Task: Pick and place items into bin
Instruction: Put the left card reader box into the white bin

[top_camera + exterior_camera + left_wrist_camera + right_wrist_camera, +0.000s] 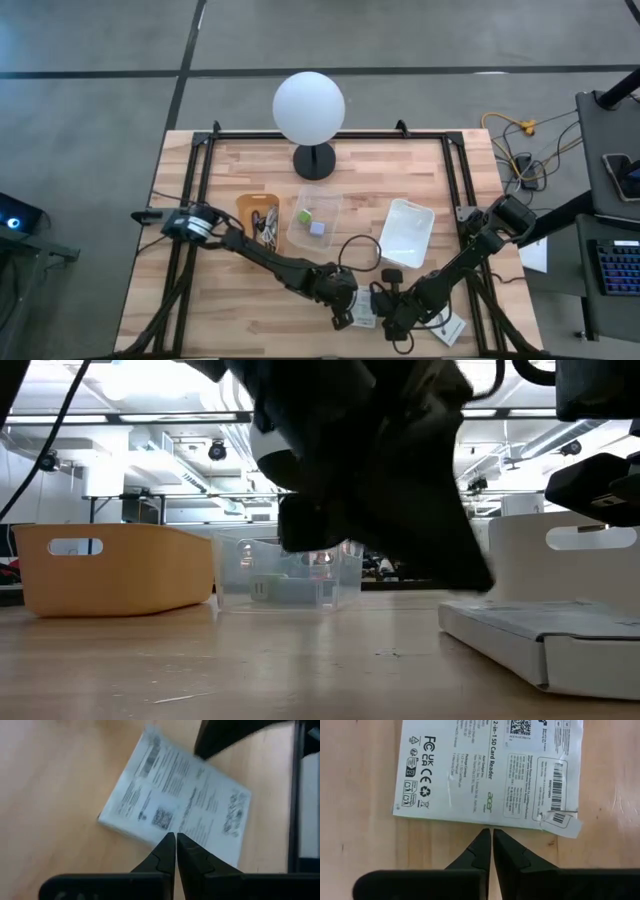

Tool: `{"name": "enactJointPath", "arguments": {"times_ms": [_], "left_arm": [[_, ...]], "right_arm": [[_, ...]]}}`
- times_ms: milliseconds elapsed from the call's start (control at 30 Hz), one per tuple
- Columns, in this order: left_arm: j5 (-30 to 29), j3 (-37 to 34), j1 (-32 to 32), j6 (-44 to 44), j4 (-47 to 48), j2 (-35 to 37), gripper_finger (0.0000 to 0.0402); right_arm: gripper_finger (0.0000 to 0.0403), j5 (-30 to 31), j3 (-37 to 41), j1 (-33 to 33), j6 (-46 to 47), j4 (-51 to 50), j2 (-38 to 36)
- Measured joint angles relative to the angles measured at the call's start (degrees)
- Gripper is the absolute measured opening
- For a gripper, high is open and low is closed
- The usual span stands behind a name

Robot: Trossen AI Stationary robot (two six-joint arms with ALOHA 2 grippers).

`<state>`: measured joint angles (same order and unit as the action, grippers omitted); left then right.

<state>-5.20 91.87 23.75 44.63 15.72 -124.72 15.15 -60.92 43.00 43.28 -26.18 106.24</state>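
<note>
Taking the clear bin [314, 218] at the table's middle as the mark: to its left sits an orange tray [258, 215] holding thin coiled cables [266, 224], and inside the bin lie a green cube [303, 215] and a grey cube [318, 228]. Behind it stands the white globe lamp [309, 108]. Toward the front edge from the bin, the left gripper [175, 839] hovers with its fingers pressed together over a flat white printed packet [175, 800]. Just right of it the right gripper [491, 834], fingers likewise closed on nothing, points at the edge of the same packet [490, 770]. A black cable loop [358, 250] lies between bin and grippers. Right of the bin rests a white tray [407, 232].
</note>
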Motion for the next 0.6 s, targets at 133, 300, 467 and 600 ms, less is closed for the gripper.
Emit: {"name": "enactJointPath", "arguments": {"times_ms": [133, 300, 467, 600], "left_arm": [[1.7, 0.05, 0.07, 1.58, -1.18, -1.64, 0.0], [2.63, 0.16, 0.09, 1.52, 1.09, -1.78, 0.0], [1.91, 0.2, 0.45, 1.52, 5.55, -0.99, 0.0], [-2.1, 0.09, 0.85, -0.21, 7.74, 0.98, 0.0]], "right_arm": [[0.0009, -0.06, 0.39, -0.11, 0.01, -0.01, -0.04], [0.0009, -0.73, 0.71, -0.17, -0.01, 0.12, -0.04], [0.0009, -1.28, 0.76, -0.17, -0.12, 0.69, -0.04], [0.0009, -1.2, 0.85, -0.62, -0.01, 1.75, -0.07]]}}
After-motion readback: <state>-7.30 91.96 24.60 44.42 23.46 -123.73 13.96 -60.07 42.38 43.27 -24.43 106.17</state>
